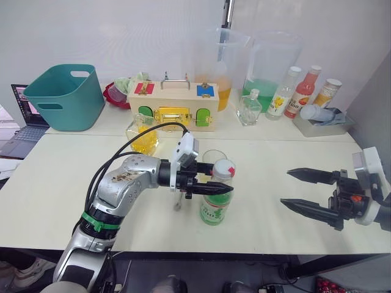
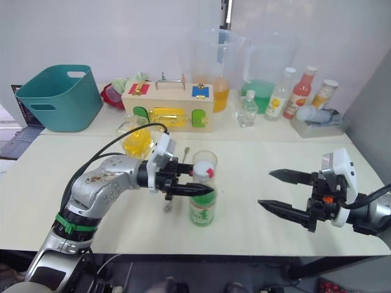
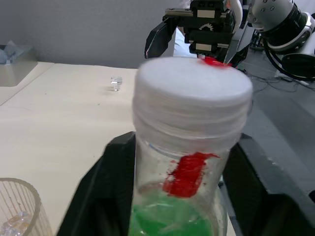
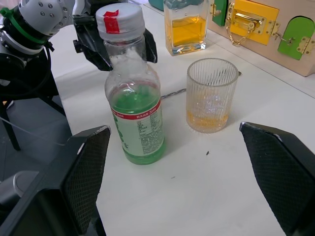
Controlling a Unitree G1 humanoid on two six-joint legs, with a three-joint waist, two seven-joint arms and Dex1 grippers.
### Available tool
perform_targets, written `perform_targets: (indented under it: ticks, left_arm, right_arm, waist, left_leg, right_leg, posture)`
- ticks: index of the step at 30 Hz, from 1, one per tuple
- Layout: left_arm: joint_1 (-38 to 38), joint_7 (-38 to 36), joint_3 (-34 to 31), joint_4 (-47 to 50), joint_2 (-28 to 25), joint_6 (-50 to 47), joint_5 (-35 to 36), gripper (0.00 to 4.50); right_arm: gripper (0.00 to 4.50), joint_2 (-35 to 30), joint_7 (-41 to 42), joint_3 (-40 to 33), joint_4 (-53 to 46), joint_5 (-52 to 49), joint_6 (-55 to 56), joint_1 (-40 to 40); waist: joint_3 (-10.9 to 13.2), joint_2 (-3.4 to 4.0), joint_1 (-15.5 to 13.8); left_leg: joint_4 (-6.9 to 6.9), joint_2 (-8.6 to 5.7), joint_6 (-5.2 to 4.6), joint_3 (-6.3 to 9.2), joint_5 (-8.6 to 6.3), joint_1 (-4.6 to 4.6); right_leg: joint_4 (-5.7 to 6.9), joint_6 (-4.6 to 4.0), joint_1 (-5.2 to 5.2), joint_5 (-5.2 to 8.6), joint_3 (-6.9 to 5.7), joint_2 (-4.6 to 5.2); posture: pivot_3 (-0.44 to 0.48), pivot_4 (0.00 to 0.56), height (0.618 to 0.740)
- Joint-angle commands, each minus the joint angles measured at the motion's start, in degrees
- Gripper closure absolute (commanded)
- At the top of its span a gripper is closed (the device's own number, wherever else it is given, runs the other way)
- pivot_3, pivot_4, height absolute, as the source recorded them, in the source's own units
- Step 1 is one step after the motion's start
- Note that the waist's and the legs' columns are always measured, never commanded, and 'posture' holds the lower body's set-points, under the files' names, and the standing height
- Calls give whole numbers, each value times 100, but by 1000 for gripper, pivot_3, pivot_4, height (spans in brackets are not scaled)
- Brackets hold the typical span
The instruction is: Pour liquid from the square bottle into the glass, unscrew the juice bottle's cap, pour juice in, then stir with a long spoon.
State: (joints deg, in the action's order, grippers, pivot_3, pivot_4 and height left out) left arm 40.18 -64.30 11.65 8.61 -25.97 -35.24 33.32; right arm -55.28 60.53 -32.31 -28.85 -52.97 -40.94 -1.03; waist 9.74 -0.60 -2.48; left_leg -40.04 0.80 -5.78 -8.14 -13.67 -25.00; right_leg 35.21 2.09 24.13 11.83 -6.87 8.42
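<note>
The juice bottle (image 1: 215, 204) stands on the table with its white cap (image 1: 223, 169) on. My left gripper (image 1: 214, 180) is closing on the bottle at its neck, one finger on each side. Just behind it stands the glass (image 4: 212, 96), a little yellow liquid in its bottom. The square bottle (image 1: 143, 135) with yellow liquid sits further back to the left. The long spoon (image 4: 173, 93) lies flat on the table under my left gripper. My right gripper (image 1: 285, 187) hovers open over the table to the right, well apart from the bottle.
A teal basket (image 1: 64, 94), a wooden latch box (image 1: 174, 107), two tall pitchers (image 1: 269, 64), a small clear square bottle (image 1: 249, 108), several drink bottles (image 1: 303, 91) and a grey tray (image 1: 324, 123) line the back. A laptop (image 1: 21, 122) sits far left.
</note>
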Motion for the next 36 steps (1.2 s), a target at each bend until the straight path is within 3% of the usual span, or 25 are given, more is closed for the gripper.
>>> perform_targets:
  ticks: [1,7,12,18,26,36]
  left_arm:
    - [83,-72,-1,81,58,122,-13,3153]
    - [45,-228,40,119,-54,327,-204,3169]
    - [80,-525,2,54,-225,568,-281,3171]
    - [254,-794,-137,-510,-302,1005,-389,3171]
    - [820,-776,-214,-1651,-26,1504,-573,3171]
    - [661,-548,-230,-995,289,928,-376,3171]
  right_arm:
    - [0,-17,-38,-127,-89,-1,151,46]
    - [0,-3,-285,146,-224,-366,-17,443]
    - [0,211,-944,726,-464,-954,-288,1222]
    - [0,476,-1398,1505,-481,-883,-362,1941]
    - [0,546,-1372,1723,-308,-748,-231,2084]
    - [0,552,-1360,1712,-204,-711,-245,2244]
  waist:
    - [0,0,-1]
    - [0,0,10]
    - [0,0,35]
    - [0,0,33]
    - [0,0,27]
    - [0,0,37]
  left_leg:
    - [0,0,0,0,0,0]
    - [-2,0,-1,0,0,0]
    - [0,3,1,2,1,1]
    - [-2,2,1,2,1,0]
    - [-15,0,-2,0,1,-6]
    - [-24,0,-16,-2,-4,-21]
  right_leg:
    - [1,0,0,0,0,0]
    - [0,0,-1,0,0,0]
    - [2,-2,3,0,0,0]
    - [3,-3,5,-1,-1,1]
    - [7,-1,3,-2,-6,0]
    - [10,2,10,-3,-9,-1]
  posture:
    - [0,150,733]
    - [0,150,733]
    - [0,150,733]
    - [0,150,733]
    - [0,150,733]
    - [0,150,733]
